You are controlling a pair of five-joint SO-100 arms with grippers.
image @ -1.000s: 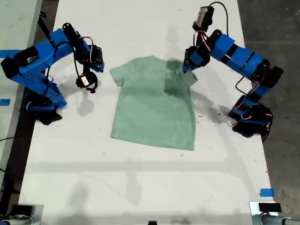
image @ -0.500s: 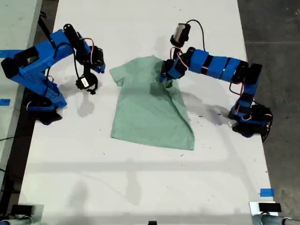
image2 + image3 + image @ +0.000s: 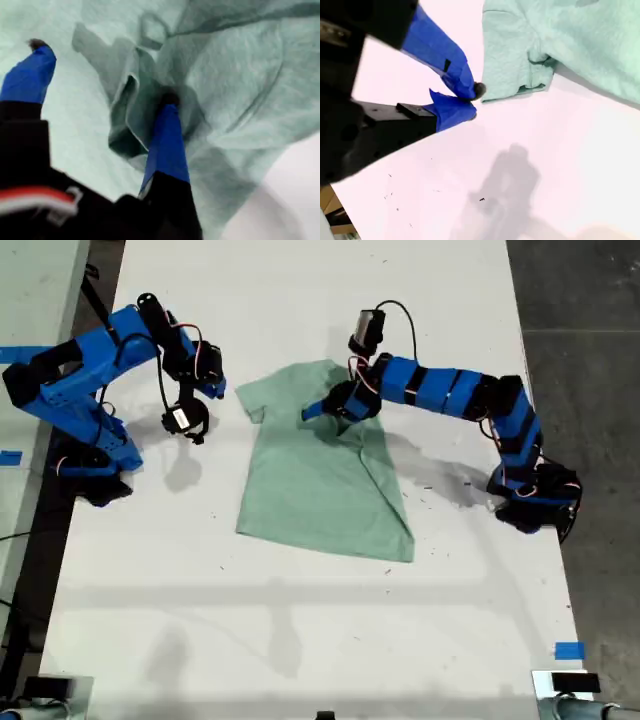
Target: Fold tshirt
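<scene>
On the white table: tshirt, sleeve bunched around one finger of my first gripper, jaws apart; my second gripper closed, empty, beside the other sleeve.

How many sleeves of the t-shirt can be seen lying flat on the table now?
1. One sleeve of the t-shirt lies flat at the exterior view's left, near my second gripper. The other is hidden, bunched over the shirt's middle at my first gripper.

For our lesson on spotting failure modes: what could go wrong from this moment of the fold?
My first gripper stands open, one jaw tucked under a bunched fold of the pale mint-green cloth t-shirt; the cloth may slide off.

The dragged sleeve may settle crooked.

My second gripper hangs shut beside the other sleeve, pinning nothing.
</scene>
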